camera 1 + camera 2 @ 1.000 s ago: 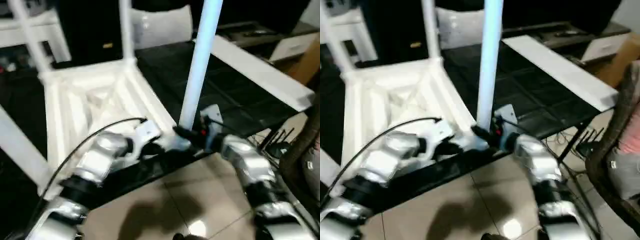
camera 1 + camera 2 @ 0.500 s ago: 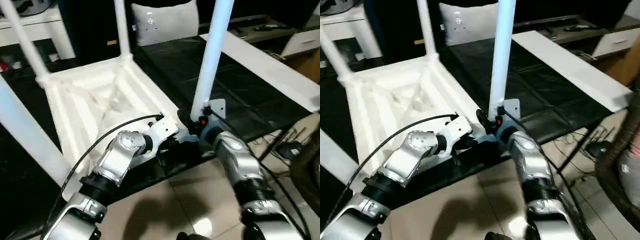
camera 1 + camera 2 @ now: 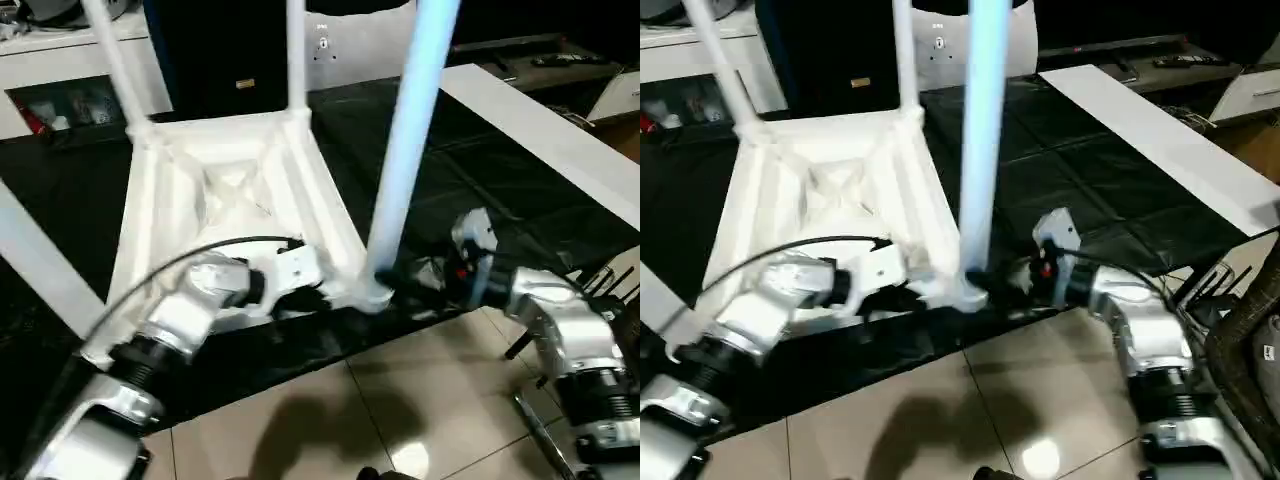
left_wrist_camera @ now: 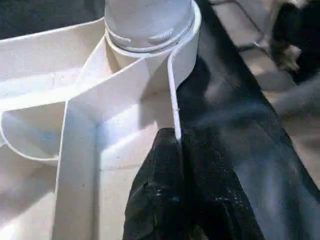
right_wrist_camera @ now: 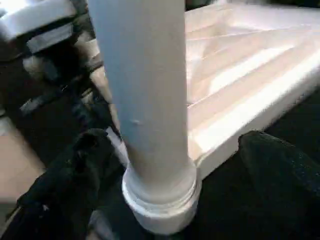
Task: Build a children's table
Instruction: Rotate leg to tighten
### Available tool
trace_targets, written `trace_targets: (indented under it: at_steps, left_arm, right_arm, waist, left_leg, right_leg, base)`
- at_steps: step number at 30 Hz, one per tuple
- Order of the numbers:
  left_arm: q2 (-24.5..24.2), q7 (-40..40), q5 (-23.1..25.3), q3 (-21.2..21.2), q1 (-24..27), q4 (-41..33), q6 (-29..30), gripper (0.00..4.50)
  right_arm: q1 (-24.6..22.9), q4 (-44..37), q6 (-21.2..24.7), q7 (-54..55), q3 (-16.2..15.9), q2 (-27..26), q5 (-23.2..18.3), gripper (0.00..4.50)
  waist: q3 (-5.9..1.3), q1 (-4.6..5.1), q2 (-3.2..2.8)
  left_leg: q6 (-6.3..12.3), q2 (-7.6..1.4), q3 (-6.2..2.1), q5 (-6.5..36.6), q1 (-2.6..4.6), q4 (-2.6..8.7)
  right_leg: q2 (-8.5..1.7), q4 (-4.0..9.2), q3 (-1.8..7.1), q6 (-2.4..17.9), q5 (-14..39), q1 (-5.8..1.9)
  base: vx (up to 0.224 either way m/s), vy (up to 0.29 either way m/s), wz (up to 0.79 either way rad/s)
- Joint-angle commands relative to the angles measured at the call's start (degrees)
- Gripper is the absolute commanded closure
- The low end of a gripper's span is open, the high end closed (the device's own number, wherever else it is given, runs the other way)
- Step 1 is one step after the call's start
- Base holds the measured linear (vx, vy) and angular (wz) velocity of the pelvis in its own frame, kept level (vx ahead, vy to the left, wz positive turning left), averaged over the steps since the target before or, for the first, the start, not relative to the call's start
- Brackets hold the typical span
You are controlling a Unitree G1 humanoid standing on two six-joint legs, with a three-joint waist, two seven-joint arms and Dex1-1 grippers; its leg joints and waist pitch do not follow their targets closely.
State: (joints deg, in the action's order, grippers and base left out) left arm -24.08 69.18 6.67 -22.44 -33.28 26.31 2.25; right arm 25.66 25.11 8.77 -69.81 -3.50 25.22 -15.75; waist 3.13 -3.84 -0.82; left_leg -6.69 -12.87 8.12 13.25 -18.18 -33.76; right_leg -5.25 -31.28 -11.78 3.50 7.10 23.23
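Since prev frame right gripper (image 5: 165,150) spreads wide, off the near leg (image 3: 405,150). Left gripper (image 4: 175,200) pinches the table (image 3: 215,200) rim, upside down on black mat (image 3: 480,180). Risk: leg not fully seated, could tilt out.

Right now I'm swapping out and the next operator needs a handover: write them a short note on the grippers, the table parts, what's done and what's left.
Left gripper: shut on the tabletop rim beside the near socket.
Right gripper: open, fingers either side of the near leg, not gripping.
Tabletop lies underside up on the black mat.
Done: near leg and two far legs stand in their sockets; a fourth leg crosses the left edge, its socket unseen.
Left: check the legs' seating, flip the table upright.
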Motion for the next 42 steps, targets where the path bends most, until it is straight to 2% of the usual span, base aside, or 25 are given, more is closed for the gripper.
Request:
trace_targets:
  at_steps: [1, 2, 4, 6, 8, 12, 16, 21, 26, 29, 32, 35, 37, 38, 39, 40, 41, 42]
  left_arm:
    - [-1.0, 6.6, 1.2, -5.0, 0.4, 0.9, -3.4, 4.5]
    - [-1.4, 7.6, 1.2, -5.4, 0.2, 1.1, -4.0, 4.5]
    - [-2.7, 10.9, 1.8, -6.9, -0.5, 1.3, -5.5, 4.5]
    - [-3.3, 12.3, 2.0, -7.4, -0.8, 1.4, -6.3, 4.5]
    - [-3.2, 13.2, 2.0, -7.8, -1.2, 1.5, -6.7, 4.5]
    - [-2.9, 14.1, 2.0, -8.3, -1.6, 1.8, -7.6, 4.5]
    - [-2.5, 14.6, 1.9, -8.4, -2.0, 2.6, -8.4, 4.5]
    - [-2.6, 14.8, 1.8, -8.3, -2.2, 3.1, -8.8, 4.5]
    - [-2.8, 14.8, 1.7, -8.0, -2.3, 3.7, -8.8, 4.5]
    - [-2.5, 14.7, 0.9, -7.3, -2.1, 3.7, -7.8, 4.5]
    - [-1.4, 12.8, -1.1, -5.3, -0.9, 1.6, -3.3, 4.5]
    - [-0.2, 10.2, -2.3, -3.6, 0.2, -0.9, 2.0, 4.5]
    - [2.2, 5.6, -3.5, -1.4, 1.6, -3.9, 8.2, 4.5]
    - [2.4, 5.4, -3.5, -1.3, 1.6, -4.0, 8.5, 4.5]
    - [3.0, 4.2, -3.8, -0.9, 1.9, -4.6, 9.8, 4.5]
    - [4.6, 1.6, -4.1, 0.0, 2.2, -5.7, 12.2, 4.5]
    - [5.7, -0.3, -4.1, 0.5, 2.3, -6.4, 13.6, 4.5]
    - [6.1, -0.8, -4.0, 0.6, 2.3, -6.6, 14.1, 4.5]
  right_arm:
    - [1.9, 0.8, -0.7, -5.0, -1.6, 0.9, 0.1, 0.01]
    - [2.1, 1.1, -0.5, -6.8, -2.1, 1.4, -0.1, 0.29]
    - [3.1, 2.3, -0.7, -11.4, -4.4, 2.0, 0.4, 0.36]
    - [3.7, 3.1, -0.7, -12.9, -5.5, 2.0, 0.8, 0.41]
    - [4.9, 4.9, -1.1, -14.4, -6.7, 1.3, 1.3, 0.71]
    - [6.4, 6.7, -1.3, -17.1, -8.0, -0.1, 1.2, 0.96]
    - [7.5, 7.7, -1.7, -20.0, -9.5, -0.7, 1.3, 1.31]
    - [8.3, 8.8, -2.1, -21.3, -9.3, -1.4, 0.6, 1.68]
    - [8.1, 8.5, -1.3, -22.6, -9.6, -1.3, 0.0, 2.1]
    - [7.4, 7.8, -0.4, -22.4, -8.7, -1.6, -1.0, 2.35]
    - [6.2, 5.8, 0.9, -16.5, -6.1, -2.9, -1.8, 2.45]
    - [5.3, 4.4, 1.3, -9.8, -4.8, -4.5, -0.7, 2.48]
    - [5.0, 4.4, 2.9, 2.5, -3.0, -8.4, 1.4, 2.5]
    - [5.0, 4.5, 3.0, 3.0, -2.9, -8.6, 1.5, 2.51]
    - [5.2, 4.9, 3.7, 5.9, -2.4, -9.5, 1.9, 2.53]
    - [5.9, 6.4, 4.0, 12.0, -1.5, -11.7, 3.0, 2.53]
    - [6.3, 7.0, 4.1, 15.6, -1.2, -13.2, 3.7, 2.55]
    - [6.4, 7.2, 4.1, 16.6, -1.1, -13.6, 3.8, 2.55]
  waist:
    - [-4.24, -0.57, 0.23]
    - [-4.23, -0.75, 0.23]
    - [-4.41, -1.75, 0.16]
    - [-4.43, -2.12, 0.12]
    - [-4.47, -2.54, 0.11]
    - [-4.38, -2.67, 0.28]
    - [-4.48, -2.86, 0.24]
    - [-4.56, -2.9, 0.17]
    - [-4.49, -3.06, 0.17]
    - [-4.47, -3.2, 0.19]
    - [-4.43, -3.24, 0.25]
    - [-4.03, -2.79, 0.18]
    - [-3.8, -2.24, 0.28]
    - [-3.46, -1.65, 0.22]
    - [-3.38, -0.67, -0.07]
    - [-3.26, 0.3, 0.04]
    - [-3.19, 0.79, -0.35]
    - [-3.21, 2.36, -0.51]
  left_leg:
    - [6.78, -0.41, 0.91, 5.1, -1.2, 3.32]
    - [6.82, -0.54, 0.92, 4.8, -1.21, 3.35]
    - [7.03, -0.86, 0.89, 3.6, -0.99, 3.35]
    - [6.86, -0.96, 0.94, 3.0, -1.09, 3.32]
    - [6.43, -1.0, 0.97, 2.8, -1.0, 3.33]
    - [5.34, -0.85, 1.02, 4.3, -1.06, 3.39]
    - [5.26, -0.86, 1.0, 3.7, -1.12, 3.34]
    - [5.35, -0.91, 0.99, 3.2, -1.16, 3.31]
    - [5.18, -0.91, 1.02, 3.5, -1.03, 3.33]
    - [4.89, -0.85, 1.03, 3.8, -1.04, 3.33]
    - [4.5, -0.99, 1.01, 3.2, -1.12, 3.43]
    - [3.72, -0.54, 1.14, 5.2, -1.07, 3.44]
    - [2.94, -0.14, 1.17, 6.7, -0.98, 3.4]
    - [2.42, 0.33, 1.14, 8.2, -0.77, 3.18]
    - [2.3, 0.56, 0.96, 10.0, -0.87, 2.95]
    - [2.26, 0.61, 0.73, 11.9, -1.16, 2.67]
    - [2.24, 0.57, 0.74, 13.3, -0.66, 2.44]
    - [2.55, 0.2, 0.39, 15.5, -0.96, 2.26]
  right_leg:
    - [-3.45, 3.64, 3.78, 2.7, 22.7, -4.2]
    - [-3.47, 3.54, 3.85, 3.0, 22.3, -4.21]
    - [-3.52, 2.96, 4.02, 4.3, 20.2, -4.06]
    - [-3.66, 2.71, 4.23, 4.9, 19.1, -4.13]
    - [-3.72, 2.64, 4.25, 5.2, 19.1, -4.13]
    - [-3.73, 2.94, 4.13, 4.5, 21.5, -4.19]
    - [-3.68, 2.89, 4.18, 4.0, 21.3, -4.23]
    - [-3.68, 2.7, 4.21, 4.5, 20.3, -4.23]
    - [-3.64, 2.84, 4.21, 4.1, 21.0, -4.17]
    - [-3.65, 2.92, 4.17, 3.8, 21.8, -4.19]
    - [-3.74, 2.85, 4.28, 3.5, 21.5, -4.27]
    - [-3.57, 3.5, 3.9, 2.5, 24.5, -4.12]
    - [-3.48, 4.11, 3.52, 0.6, 27.9, -4.09]
    - [-3.29, 5.1, 2.73, -1.1, 31.5, -3.8]
    - [-3.13, 5.81, 1.88, -3.0, 33.8, -4.0]
    - [-2.85, 6.54, 0.86, -5.2, 35.0, -4.18]
    - [-2.78, 7.09, 0.29, -5.9, 35.8, -3.9]
    - [-2.66, 7.74, -1.09, -7.4, 35.7, -4.6]
  base:
    - [0.0, 0.0, 0.0]
    - [0.0, 0.0, 0.0]
    - [0.0, 0.0, 0.0]
    - [0.0, 0.0, 0.0]
    - [0.0, 0.0, 0.0]
    - [0.0, 0.0, 0.0]
    - [0.0, 0.0, 0.0]
    - [0.0, 0.0, 0.0]
    - [0.0, 0.0, 0.0]
    - [0.0, 0.0, 0.0]
    - [0.0, 0.0, 0.0]
    - [0.0, 0.0, 0.0]
    - [0.0, 0.0, 0.0]
    - [-0.051, 0.003, -0.07]
    - [-0.051, 0.003, -0.07]
    - [-0.052, 0.011, -0.1]
    - [0.0, 0.0, 0.0]
    - [0.0, 0.0, 0.0]
